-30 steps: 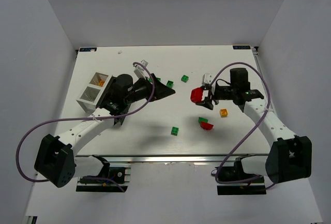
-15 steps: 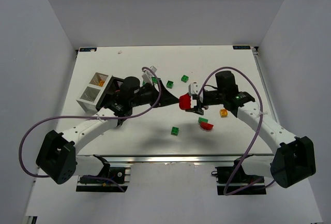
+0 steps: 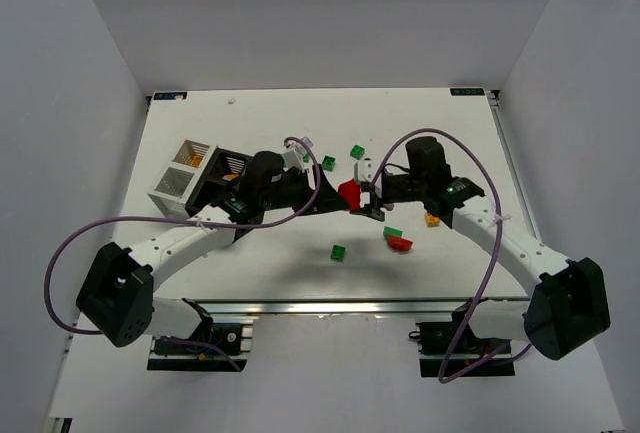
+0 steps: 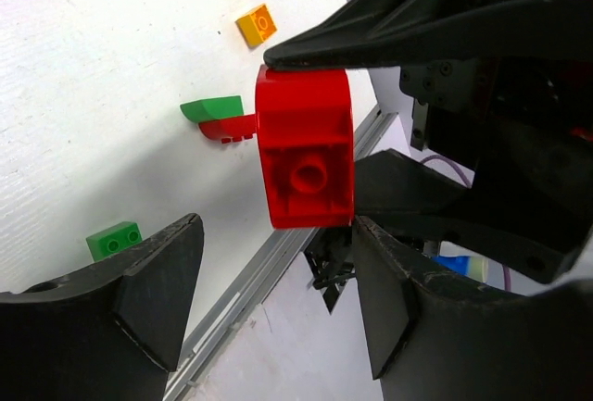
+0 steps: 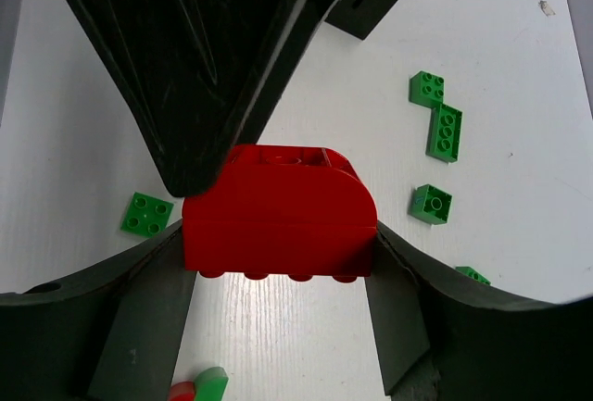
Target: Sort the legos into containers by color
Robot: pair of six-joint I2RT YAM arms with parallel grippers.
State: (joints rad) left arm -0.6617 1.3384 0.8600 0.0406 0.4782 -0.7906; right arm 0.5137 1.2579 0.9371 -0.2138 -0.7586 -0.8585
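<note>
- Mid-table, held in the air: red brick (image 3: 348, 193), a piece w/ one rounded corner, clamped in my right gripper (image 5: 276, 239). The R fingers press on its two short ends.
- Changed in the last sec: my R arm swung the brick in from the right side to centre. My L arm was already out mid-table and lowered a little to meet it.
- The brick now sits just at the tips of my left gripper (image 4: 278, 281). L jaws are spread wide and hold nothing. One L finger overlaps the brick's edge in the R wrist view, but I can't tell if they touch.
- My read: arm-to-arm handoff lined up, not yet done. L must close before R lets go.
- Orientation: the long axis runs finger to finger across my R grip. The recessed face w/ a round socket points at L, and the row of small bumps points back toward my R wrist.
- Below and around: loose legos (image 3: 338, 252) in green, red and orange lie on the table (image 3: 260, 113).
- Far left, well apart from the brick: black bin (image 3: 228, 166) and white bins (image 3: 178, 181).
</note>
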